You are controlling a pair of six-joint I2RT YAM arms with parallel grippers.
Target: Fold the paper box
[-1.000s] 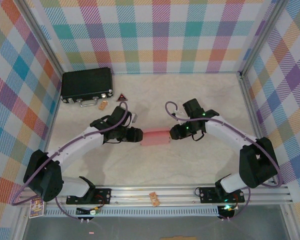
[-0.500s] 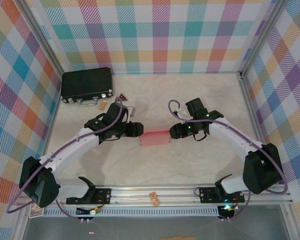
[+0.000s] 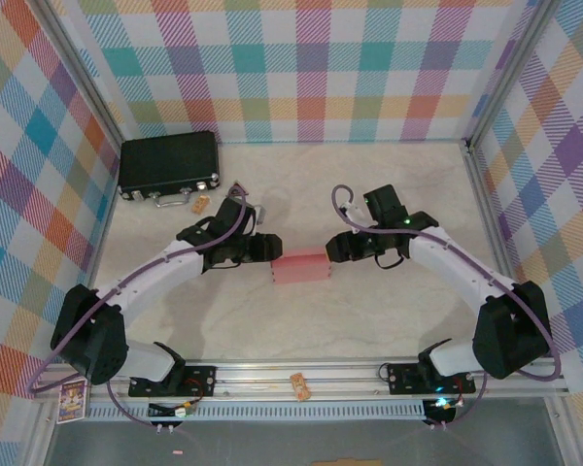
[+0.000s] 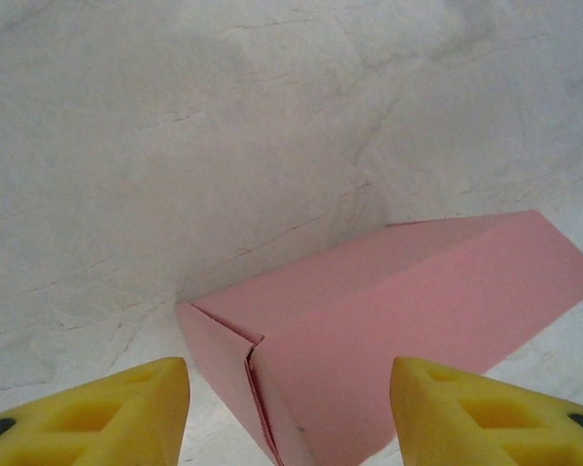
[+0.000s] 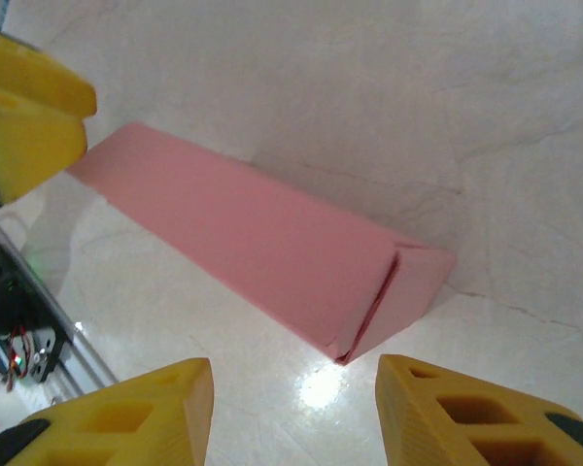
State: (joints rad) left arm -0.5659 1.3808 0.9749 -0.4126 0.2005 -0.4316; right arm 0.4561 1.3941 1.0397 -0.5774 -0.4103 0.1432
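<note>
Since the frame a second ago, both arms have swung a little toward the far side of the table [image 3: 272, 325]. The left gripper [image 3: 269, 251] and the right gripper [image 3: 332, 249] then stood in line with the short ends of the paper box [image 3: 299, 269]; they now sit just off its far corners. The box itself has hardly shifted and lies closed on its long side at the table's middle, between the two grippers and well apart from the black case [image 3: 168, 165] at the far left. In the left wrist view the left gripper [image 4: 290, 408] has its yellow fingertips [image 4: 126, 408] spread wide, with the near end of the box [image 4: 418, 311] lying ahead of them and touching neither. In the right wrist view the right gripper [image 5: 293, 408] is likewise spread and empty, the box [image 5: 243, 233] lying clear beyond its tips. Both views show an end flap tucked in, with a thin seam line at each end. The retreat reads as a release: the box appears to hold its shape unaided, so the fold seems essentially complete. The seam at the right end looks slightly raised and may call for one last press.
</note>
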